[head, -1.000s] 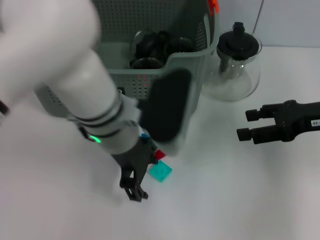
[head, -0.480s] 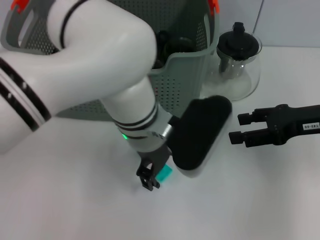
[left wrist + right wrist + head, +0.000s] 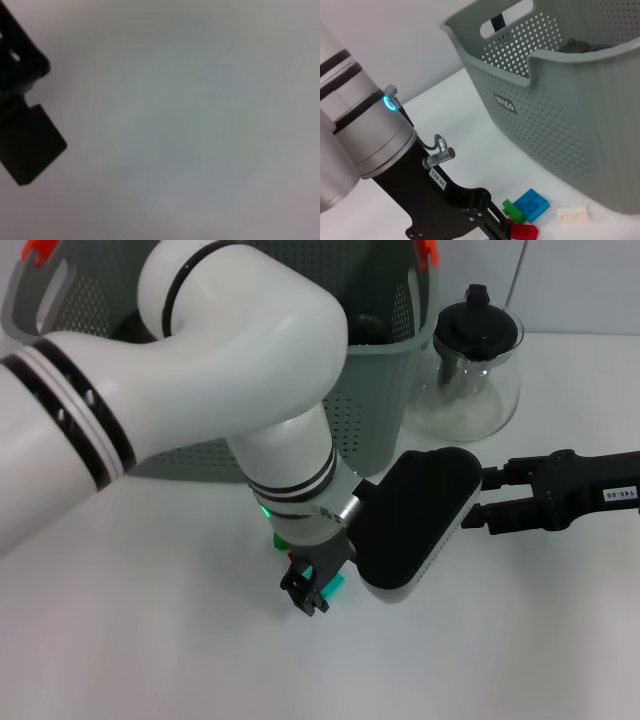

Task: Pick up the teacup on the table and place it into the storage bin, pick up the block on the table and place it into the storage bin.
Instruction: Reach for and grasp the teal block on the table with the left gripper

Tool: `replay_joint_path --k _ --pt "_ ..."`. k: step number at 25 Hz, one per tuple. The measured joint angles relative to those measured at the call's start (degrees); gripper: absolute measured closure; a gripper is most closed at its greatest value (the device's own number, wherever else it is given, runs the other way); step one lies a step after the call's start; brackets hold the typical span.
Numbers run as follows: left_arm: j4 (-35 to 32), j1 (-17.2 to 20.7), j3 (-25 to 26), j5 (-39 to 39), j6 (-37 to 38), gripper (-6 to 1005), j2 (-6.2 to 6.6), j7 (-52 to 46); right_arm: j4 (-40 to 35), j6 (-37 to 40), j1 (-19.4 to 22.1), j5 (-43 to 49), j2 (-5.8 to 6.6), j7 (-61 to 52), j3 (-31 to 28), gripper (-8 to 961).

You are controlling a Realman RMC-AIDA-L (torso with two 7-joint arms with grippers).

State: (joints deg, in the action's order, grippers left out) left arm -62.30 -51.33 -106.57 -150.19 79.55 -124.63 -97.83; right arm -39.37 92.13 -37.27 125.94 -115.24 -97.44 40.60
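Observation:
My left gripper [image 3: 308,597] is down at the table in front of the storage bin [image 3: 385,410], its black fingers just beside a teal block [image 3: 331,586]. A green block [image 3: 279,538] peeks out behind the wrist. In the right wrist view, blue [image 3: 533,204], green [image 3: 514,209], red [image 3: 523,232] and cream [image 3: 572,213] blocks lie beside the bin's wall [image 3: 555,110]. Dark glassware [image 3: 580,46] lies inside the bin; I cannot tell if it is the teacup. My right gripper [image 3: 478,502] hovers open to the right, partly hidden by the left wrist.
A glass teapot [image 3: 474,365] with a black lid stands right of the bin, behind the right arm. The bulky left arm [image 3: 230,370] covers much of the bin and table. In the left wrist view only bare white table [image 3: 190,120] and a black finger [image 3: 27,147] show.
The left arm has swung right and its gripper has shifted from left of the teal block to right beside it. The right gripper has edged slightly left.

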Motion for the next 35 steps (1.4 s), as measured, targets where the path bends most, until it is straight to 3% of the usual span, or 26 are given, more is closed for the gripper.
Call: replay_joint_path --k 8,24,27,35 --pt "3.5 -1.4 -0.8 -0.2 -1.9 357 0.0 0.9 0.0 -0.4 0.1 0.0 -0.58 0.3 0.0 115" --pt "8.2 -2.9 -0.4 -0.1 -3.4 396 0.0 2.5 0.0 -0.7 0.1 0.0 -0.6 0.3 0.0 115" --pt "8.6 -3.0 -0.4 -0.1 -3.5 485 0.0 2.6 0.0 -0.7 0.2 0.0 -0.6 0.3 0.0 115" --pt "9.0 -3.1 -0.5 -0.1 -3.5 538 -0.04 2.2 0.1 -0.7 0.3 0.0 -0.6 0.4 0.0 116"
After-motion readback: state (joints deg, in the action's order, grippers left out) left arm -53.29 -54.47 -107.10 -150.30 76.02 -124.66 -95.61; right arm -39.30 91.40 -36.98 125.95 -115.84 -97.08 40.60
